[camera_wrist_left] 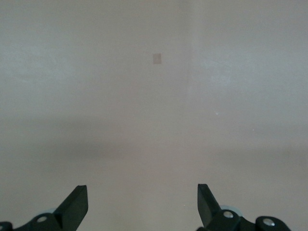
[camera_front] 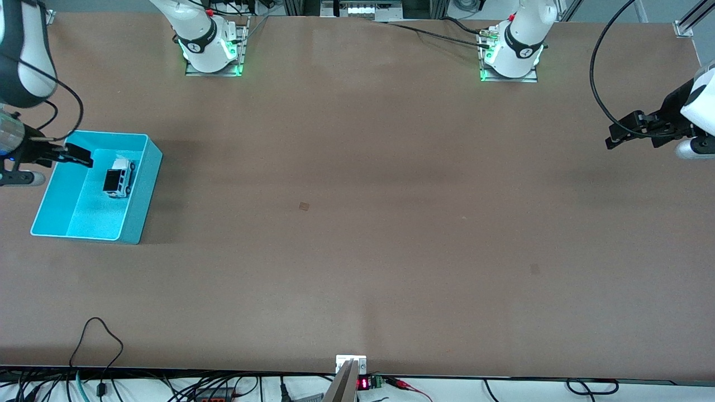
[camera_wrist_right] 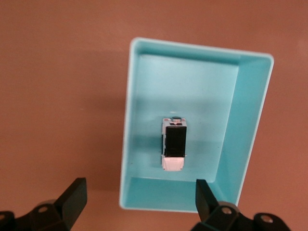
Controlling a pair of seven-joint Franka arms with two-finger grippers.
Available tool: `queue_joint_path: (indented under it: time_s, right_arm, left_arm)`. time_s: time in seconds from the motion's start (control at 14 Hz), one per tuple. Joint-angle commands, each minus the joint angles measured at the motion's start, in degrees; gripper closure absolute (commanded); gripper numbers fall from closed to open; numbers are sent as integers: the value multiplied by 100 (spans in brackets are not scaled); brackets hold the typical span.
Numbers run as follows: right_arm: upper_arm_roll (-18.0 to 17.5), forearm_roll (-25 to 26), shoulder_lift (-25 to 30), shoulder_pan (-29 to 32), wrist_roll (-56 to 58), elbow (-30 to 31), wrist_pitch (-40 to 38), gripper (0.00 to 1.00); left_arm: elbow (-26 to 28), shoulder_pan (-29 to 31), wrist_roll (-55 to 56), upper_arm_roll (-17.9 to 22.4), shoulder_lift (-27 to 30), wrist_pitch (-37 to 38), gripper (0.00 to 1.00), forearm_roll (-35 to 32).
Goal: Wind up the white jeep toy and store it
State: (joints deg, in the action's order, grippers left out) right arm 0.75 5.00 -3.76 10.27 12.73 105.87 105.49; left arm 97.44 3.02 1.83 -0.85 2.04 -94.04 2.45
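White jeep toy (camera_front: 119,177) sits inside the cyan bin (camera_front: 138,207). Right tool (camera_front: 71,156), open and empty, over its nine-o'clock rim, should lift straight clear. Left tool (camera_front: 628,132) waits open.

1. My arms are glossy white with black joint bands.
2. Green lights glow at both bases (camera_front: 212,56).
3. Black cables loop along each arm.
4. Both have black, wedge-tipped fingers (camera_wrist_right: 74,195).

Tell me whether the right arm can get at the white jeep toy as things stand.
Probably yes: the right gripper hangs open over the cyan bin, and the white jeep toy lies uncovered on the bin's floor.
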Motion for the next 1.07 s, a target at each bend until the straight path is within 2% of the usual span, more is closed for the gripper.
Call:
queue_joint_path:
  time_s: [0.0, 0.21, 0.36, 0.43, 0.5, 0.71, 1.0]
  right_arm:
    - [-276, -43, -90, 1, 19, -1048, -896, 0]
    - [-418, -86, 14, -8, 80, -1577, -1468, 0]
    - [-471, -585, 208, -8, 20, -1622, -1671, 0]
    - [-480, -614, 243, -8, 11, -1649, -1759, 0]
    - [-454, -614, 252, -77, 11, -1684, -1812, 0]
    - [-76, -457, 192, -709, 19, -1684, -1821, 0]
    - [-75, -438, 112, -904, 11, -1579, -1821, 0]
  left_arm:
    - [118, 14, 10, -38, 165, -1, 0, -79]
    - [118, 14, 2, -38, 165, 17, 0, -78]
    - [118, 14, 2, -38, 165, 26, 0, -87]
    - [118, 14, 2, -38, 183, 26, 0, -79]
    - [118, 14, 2, -38, 183, 61, 0, -78]
    - [118, 14, 2, -38, 183, 114, 0, -79]
    - [109, 14, 2, -38, 191, 114, 0, -96]
